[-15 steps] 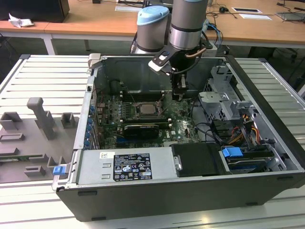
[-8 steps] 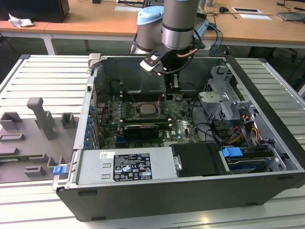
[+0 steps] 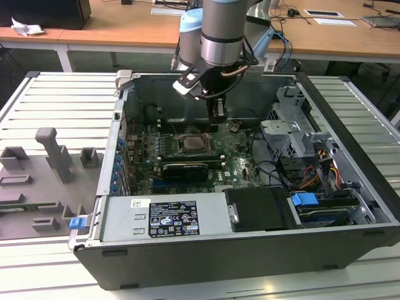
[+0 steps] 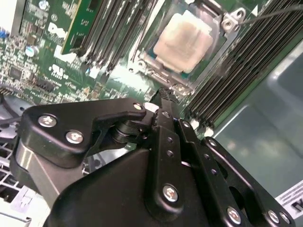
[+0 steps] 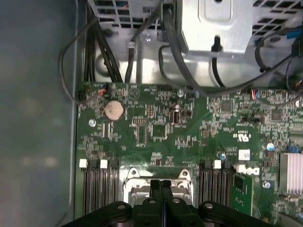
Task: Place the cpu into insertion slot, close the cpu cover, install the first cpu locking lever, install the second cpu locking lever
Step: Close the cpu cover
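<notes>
The cpu (image 4: 182,40), a small square with a dull silver top, lies flat in the insertion slot (image 4: 152,75) on the green board. The cpu cover (image 4: 218,22), a silvery frame, lies around the chip's raised top and looks lowered. A thin wire lever (image 4: 272,13) sticks out from one corner of the socket. My gripper (image 4: 163,94) is shut with nothing between its fingers, and its tips hover just beside the socket's edge. In the first wrist view the gripper (image 5: 160,183) points at the socket frame (image 5: 135,176). From outside, the gripper (image 3: 215,124) hangs just behind the cpu (image 3: 195,144).
Long black memory slots (image 4: 236,66) flank the socket on both sides. A long black card (image 3: 184,170) lies in front of it. The drive cage (image 3: 294,131), loose cables (image 3: 300,178) and power supply (image 3: 165,215) crowd the case. Grey fixtures (image 3: 56,156) stand outside the case, at the exterior view's left.
</notes>
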Tool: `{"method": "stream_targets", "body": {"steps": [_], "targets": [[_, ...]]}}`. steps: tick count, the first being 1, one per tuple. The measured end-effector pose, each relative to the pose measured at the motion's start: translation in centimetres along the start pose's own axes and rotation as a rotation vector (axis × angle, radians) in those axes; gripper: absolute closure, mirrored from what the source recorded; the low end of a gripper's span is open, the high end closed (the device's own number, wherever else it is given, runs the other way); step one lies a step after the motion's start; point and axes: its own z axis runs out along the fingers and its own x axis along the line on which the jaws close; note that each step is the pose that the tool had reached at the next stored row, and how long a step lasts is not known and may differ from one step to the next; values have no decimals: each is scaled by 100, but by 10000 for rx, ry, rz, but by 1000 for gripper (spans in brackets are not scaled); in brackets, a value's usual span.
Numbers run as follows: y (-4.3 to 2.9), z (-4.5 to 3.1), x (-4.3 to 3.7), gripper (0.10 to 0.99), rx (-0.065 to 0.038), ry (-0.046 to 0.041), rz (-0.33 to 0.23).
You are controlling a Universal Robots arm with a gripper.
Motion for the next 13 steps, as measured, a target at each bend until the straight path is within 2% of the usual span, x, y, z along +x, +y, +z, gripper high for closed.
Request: {"method": "stream_targets", "body": {"steps": [5,13], "targets": [[-93,66,7,980,1,1,-2],[-253,75,14,980,2,0,-1]]}}
